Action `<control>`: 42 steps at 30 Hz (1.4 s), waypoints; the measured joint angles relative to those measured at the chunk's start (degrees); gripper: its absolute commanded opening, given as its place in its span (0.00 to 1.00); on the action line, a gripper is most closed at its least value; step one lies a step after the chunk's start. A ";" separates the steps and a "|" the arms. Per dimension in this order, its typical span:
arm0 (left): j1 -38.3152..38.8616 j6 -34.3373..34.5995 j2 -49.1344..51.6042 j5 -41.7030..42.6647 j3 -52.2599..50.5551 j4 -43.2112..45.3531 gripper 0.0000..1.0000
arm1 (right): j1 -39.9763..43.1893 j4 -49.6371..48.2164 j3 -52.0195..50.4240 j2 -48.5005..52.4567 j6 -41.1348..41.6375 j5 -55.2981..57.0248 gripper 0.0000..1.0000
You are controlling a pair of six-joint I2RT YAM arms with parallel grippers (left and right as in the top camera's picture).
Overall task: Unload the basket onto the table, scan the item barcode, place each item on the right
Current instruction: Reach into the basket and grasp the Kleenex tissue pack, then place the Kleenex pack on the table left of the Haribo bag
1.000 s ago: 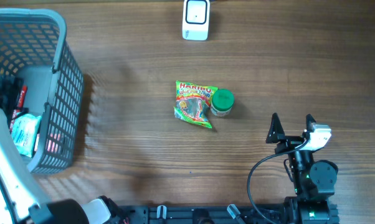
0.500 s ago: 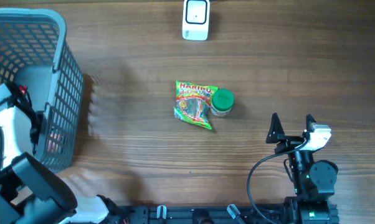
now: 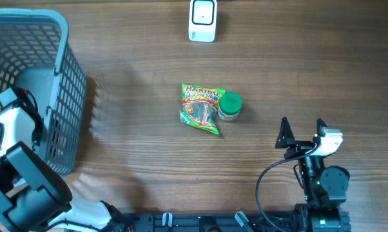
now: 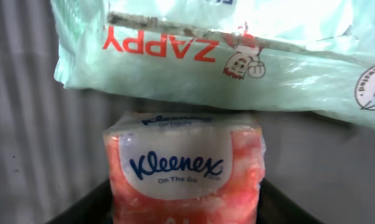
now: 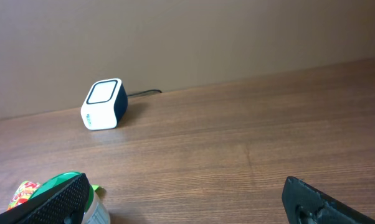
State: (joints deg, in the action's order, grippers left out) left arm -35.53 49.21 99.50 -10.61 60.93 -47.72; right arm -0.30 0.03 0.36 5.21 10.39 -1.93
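In the left wrist view a pink-and-white Kleenex tissue pack (image 4: 182, 165) stands between the black fingers (image 4: 88, 208) of my left gripper (image 4: 184, 199), which are closing in on both its sides. A pale green Zappy wipes pack (image 4: 206, 56) lies just behind it. Seen from overhead, the left arm (image 3: 13, 125) reaches down into the grey basket (image 3: 65, 77), hiding its gripper. The white scanner (image 3: 202, 19) sits at the table's far edge and also shows from the right wrist, scanner (image 5: 103, 104). My right gripper (image 3: 301, 132) rests open near the front right, holding nothing.
A Haribo bag (image 3: 200, 107) and a green-lidded jar (image 3: 230, 106) lie mid-table, left of the right gripper (image 5: 187, 202). The jar's lid (image 5: 56, 182) peeks beside the right gripper's left finger. The basket's tall mesh walls surround the left arm.
The left arm has shifted inside the basket and its jaws have drawn in from wide open towards the Kleenex pack. The right arm has not moved.
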 measured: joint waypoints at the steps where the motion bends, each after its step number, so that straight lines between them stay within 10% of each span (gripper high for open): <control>1: 0.00 -0.48 -0.02 -0.02 0.00 -0.02 0.45 | 0.00 0.00 0.00 0.00 0.00 0.02 1.00; 8: -0.02 -4.39 -5.40 0.04 6.47 -9.27 0.47 | 0.00 0.02 0.00 0.00 0.00 0.02 1.00; 15: 0.22 -4.61 -23.10 8.81 40.37 -20.41 0.48 | 0.00 0.02 0.00 0.00 0.00 0.02 1.00; 20: 18.18 -4.59 -28.87 18.53 41.16 -19.89 0.50 | 0.00 0.02 0.00 0.00 0.00 0.00 1.00; 27: 52.61 -4.61 -11.91 5.62 41.35 -22.67 0.52 | -0.04 0.02 0.00 0.00 0.00 0.00 1.00; 33: 56.06 -9.88 6.99 0.44 39.45 -24.13 0.54 | -0.04 0.02 0.00 0.00 0.00 0.00 1.00; 39: 56.06 -34.14 15.04 -0.74 28.39 -10.40 0.55 | -0.04 0.00 0.00 0.00 0.00 0.00 1.00; 42: 56.06 -38.71 15.15 -0.74 26.34 -9.20 0.73 | -0.04 0.02 0.00 0.00 0.00 0.00 1.00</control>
State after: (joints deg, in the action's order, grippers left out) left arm 20.53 10.50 114.65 -11.35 87.26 -56.93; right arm -0.34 0.05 0.36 5.21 10.39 -1.93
